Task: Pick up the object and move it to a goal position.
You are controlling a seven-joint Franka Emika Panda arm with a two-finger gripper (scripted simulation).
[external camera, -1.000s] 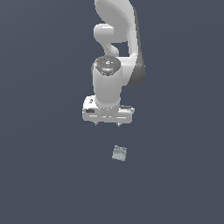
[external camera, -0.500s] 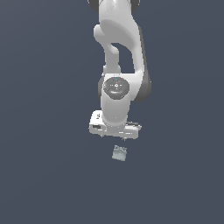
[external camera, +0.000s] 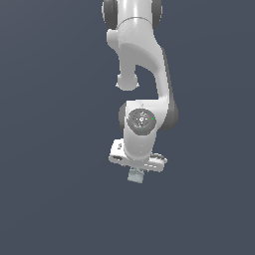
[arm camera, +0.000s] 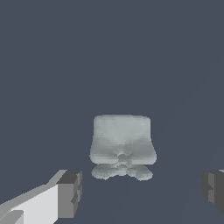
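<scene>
A simulated Panda arm's white pincer (external camera: 136,168) hangs directly over the object (external camera: 135,176), a small pale grey-green lump resting on the dark worktop (external camera: 55,199) near the middle of the exterior view. In the wrist view the object (arm camera: 122,146) lies between two dark fingertips (arm camera: 70,194), which stand wide apart with clear space on both sides. The grasp looks not yet made: closing, lifting and carrying to the goal remain, and no goal marker is visible. The lump is roughly cube-like with a lobed underside, so no long axis stands out; its flat faces appear roughly square to the fingers.
</scene>
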